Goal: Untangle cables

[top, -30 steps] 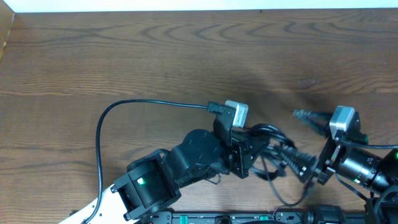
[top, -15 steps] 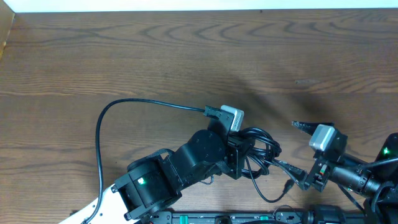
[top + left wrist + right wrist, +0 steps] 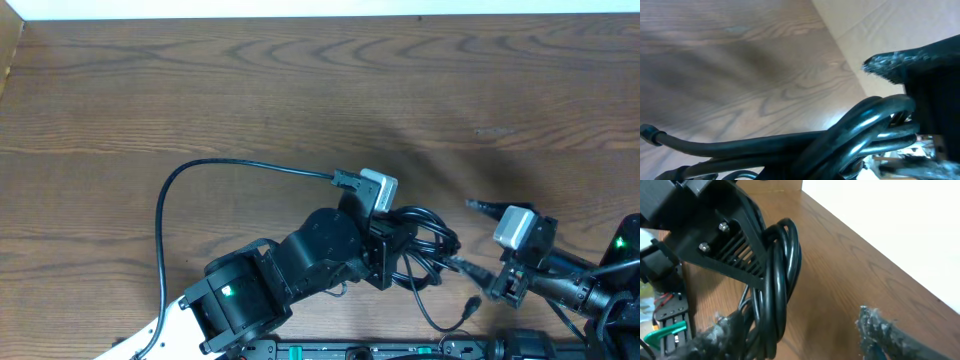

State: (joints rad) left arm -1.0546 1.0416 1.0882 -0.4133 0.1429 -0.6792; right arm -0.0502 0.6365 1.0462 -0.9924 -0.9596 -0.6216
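Note:
The cables [image 3: 432, 232] are a bundle of thin black loops near the table's front edge. My left gripper [image 3: 396, 252] is shut on the bundle's left side. In the left wrist view the cables [image 3: 860, 125] fill the bottom and hide my fingers. My right gripper [image 3: 464, 238] is open just right of the bundle. In the right wrist view [image 3: 795, 330] the loops [image 3: 782, 270] hang just inside its left finger [image 3: 722, 330], with the other finger [image 3: 882, 330] well clear. One strand with a small plug end [image 3: 468, 303] trails toward the front edge.
The left arm's own thin black cable [image 3: 165, 215] arcs over the table on the left. The brown wooden table [image 3: 300, 90] stretches back to a white wall edge [image 3: 320, 8]. The arm bases and a rail lie along the front edge [image 3: 400, 350].
My right gripper has moved down. The bundle's loops have spread a little and the plug-ended strand has dropped toward the front edge. The left gripper has barely moved.

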